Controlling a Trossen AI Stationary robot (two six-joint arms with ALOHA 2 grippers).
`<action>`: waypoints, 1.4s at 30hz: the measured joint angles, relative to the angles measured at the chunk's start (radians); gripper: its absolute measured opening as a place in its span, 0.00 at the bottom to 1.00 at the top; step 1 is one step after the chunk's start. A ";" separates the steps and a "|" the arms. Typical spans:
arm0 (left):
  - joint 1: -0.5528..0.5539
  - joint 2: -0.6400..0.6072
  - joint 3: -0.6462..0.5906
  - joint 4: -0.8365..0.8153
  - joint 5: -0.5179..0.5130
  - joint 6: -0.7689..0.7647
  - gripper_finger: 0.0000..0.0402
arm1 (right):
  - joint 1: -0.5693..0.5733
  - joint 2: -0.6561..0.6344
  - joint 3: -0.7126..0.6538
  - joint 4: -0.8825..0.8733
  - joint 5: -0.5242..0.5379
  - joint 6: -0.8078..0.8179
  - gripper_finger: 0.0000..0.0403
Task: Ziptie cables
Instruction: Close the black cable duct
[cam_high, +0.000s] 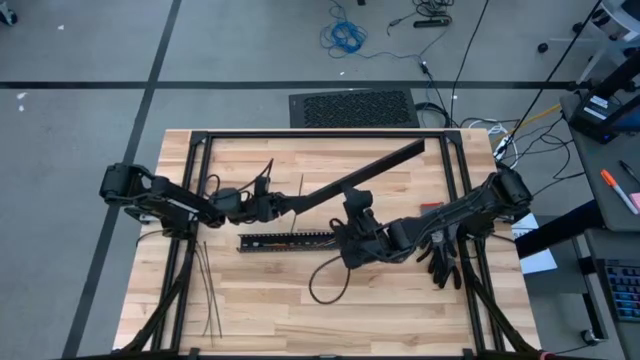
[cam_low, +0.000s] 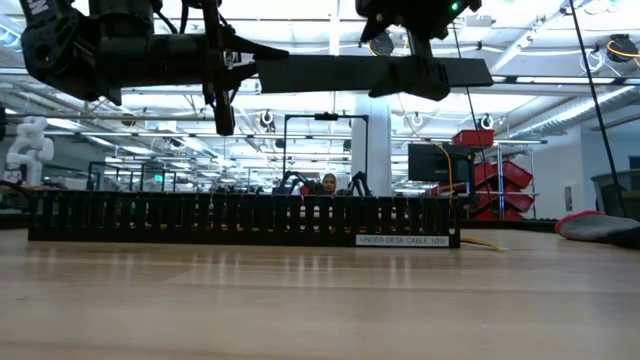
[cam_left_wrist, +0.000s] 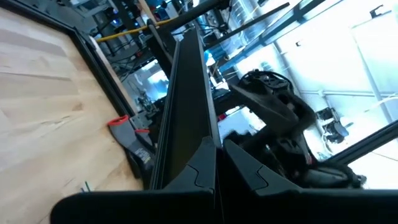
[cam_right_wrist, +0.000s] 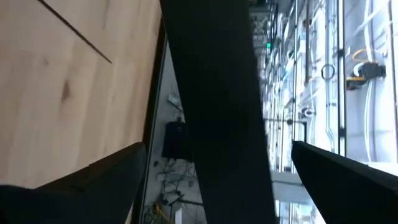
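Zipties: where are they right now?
In the high view, the zipties lie flat on the table at its front-left corner, below the left gripper and left of the slotted black duct; neither gripper touches them.

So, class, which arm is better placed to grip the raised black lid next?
Right, probably: the right claw stands open around the lid's middle, while the left claw is shut on its end.
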 joint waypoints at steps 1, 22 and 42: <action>-0.006 0.000 0.000 0.000 0.001 -0.002 0.04 | -0.007 0.000 0.000 -0.007 0.000 0.005 0.99; -0.048 0.000 0.000 -0.012 0.006 0.003 0.04 | -0.071 0.000 0.000 -0.007 0.034 0.096 0.93; -0.042 -0.001 0.000 -0.044 0.007 0.035 0.04 | -0.052 0.000 -0.001 -0.012 -0.002 0.093 0.79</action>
